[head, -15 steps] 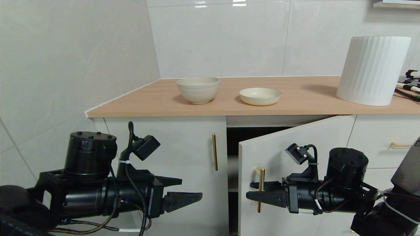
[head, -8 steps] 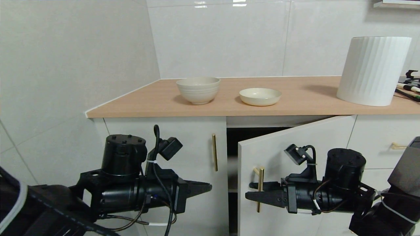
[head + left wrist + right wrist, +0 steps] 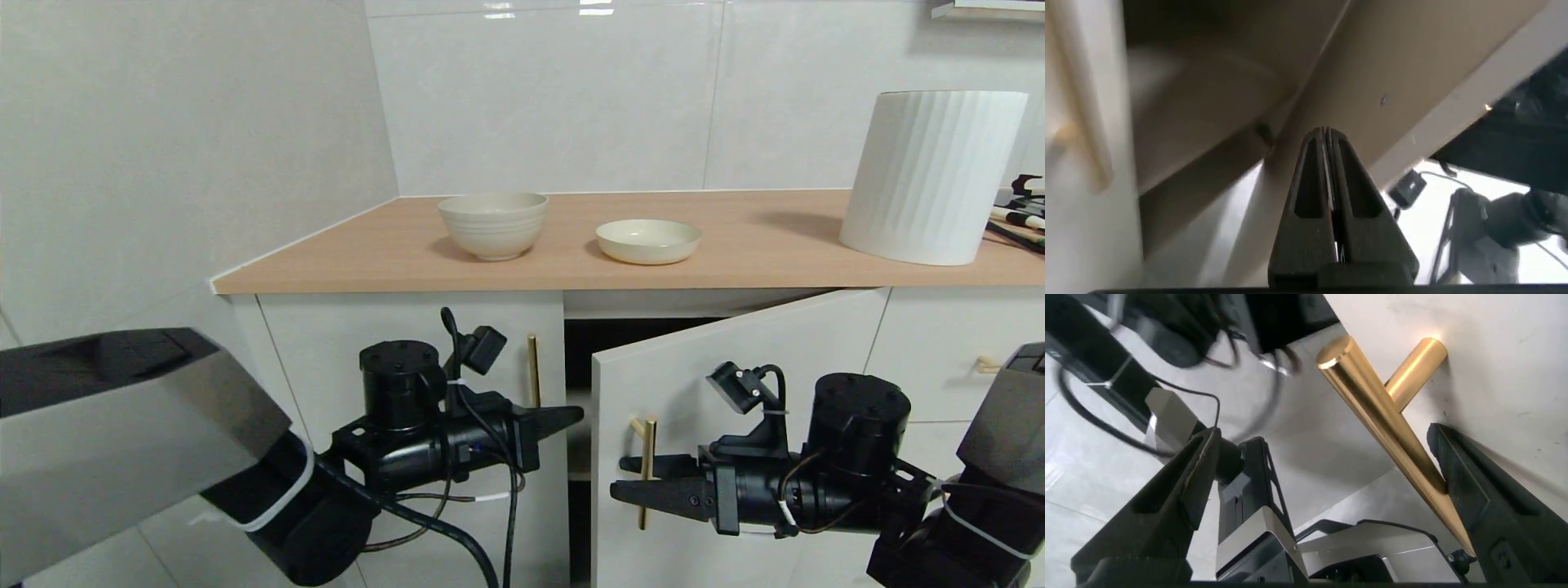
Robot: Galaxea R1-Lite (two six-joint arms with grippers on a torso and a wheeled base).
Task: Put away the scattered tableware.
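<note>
The right end effector (image 3: 624, 478) is spread wide, its two fingers (image 3: 1184, 498) straddling the vertical brass handle (image 3: 647, 469) of the ajar cabinet door (image 3: 694, 384); the bar sits between them, nearer one finger, and is not clamped. The left end effector (image 3: 571, 415) has its fingers (image 3: 1327, 188) pressed together with nothing between them, its tip at the dark gap beside the ajar door's edge; contact there cannot be told. On the desk (image 3: 367, 257) above stand a ribbed cream bowl (image 3: 493, 223) and, beside it but apart, a shallow dish (image 3: 648, 240), with a ribbed white container (image 3: 931, 175) farther right.
</note>
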